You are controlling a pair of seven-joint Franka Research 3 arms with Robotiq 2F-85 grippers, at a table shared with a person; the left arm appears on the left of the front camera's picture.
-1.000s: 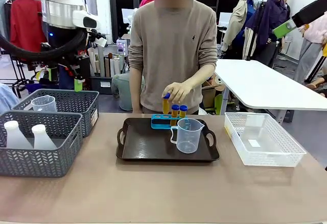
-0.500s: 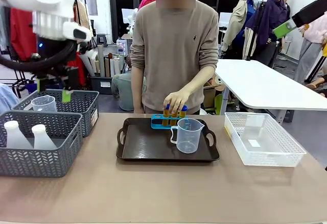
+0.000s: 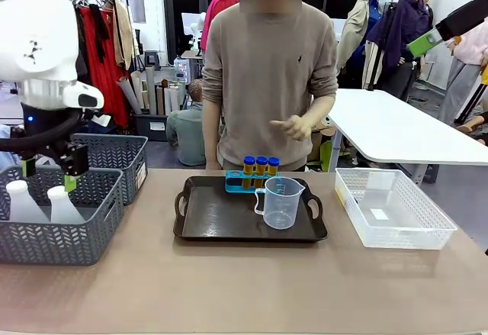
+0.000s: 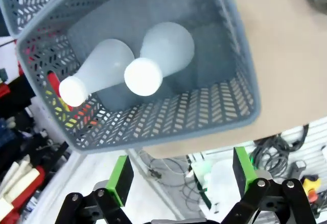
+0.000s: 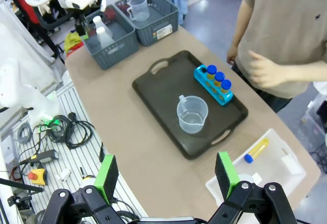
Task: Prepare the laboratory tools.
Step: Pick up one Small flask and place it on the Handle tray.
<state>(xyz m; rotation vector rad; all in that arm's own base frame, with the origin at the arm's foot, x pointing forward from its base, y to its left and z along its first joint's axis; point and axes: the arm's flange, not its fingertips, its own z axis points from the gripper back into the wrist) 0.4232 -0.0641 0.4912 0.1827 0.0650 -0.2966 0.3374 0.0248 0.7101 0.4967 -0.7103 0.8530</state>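
Left arm pose: my left arm comes in at the upper left of the front view and bends down, so my left gripper (image 3: 49, 175) hangs over the near grey basket (image 3: 53, 237) at the left edge, fingers pointing down.
Left jaws: spread wide, nothing between them; the green pads (image 4: 121, 179) sit at the bottom of the left wrist view, above the basket's outer wall.
Right arm pose: my right gripper (image 5: 166, 175) is held high, looking down on the table (image 5: 127, 147).
Right jaws: spread wide and empty.
Flasks: 2 frosted white conical flasks (image 4: 153, 60) stand upright just beside each other in the near grey basket, necks up, bases wide.
Beaker: a clear beaker (image 3: 280, 201) with handle, spout and printed scale stands upright on the right half of the black tray (image 3: 221, 220), mid-frame.
Second beaker: another clear one (image 5: 138, 7) stands in the far grey basket (image 5: 163, 27), upper left of the right wrist view.
Rack and tubes: the blue rack (image 3: 238, 182) sits at the tray's far edge, just behind the beaker; 3 amber tubes (image 3: 261, 165) with blue caps stand upright in it, and its left end is free.
Loose tube: 1 more (image 5: 255, 151) lies flat in the white basket (image 3: 393, 232) at the right.
Person's hand: the person's hand (image 3: 293, 127) is raised above the rack, apart from the tubes.
Open room: bare table runs across the bottom of the front view, with a strip between the near grey basket and the tray and a narrower gap between the tray and the white basket.
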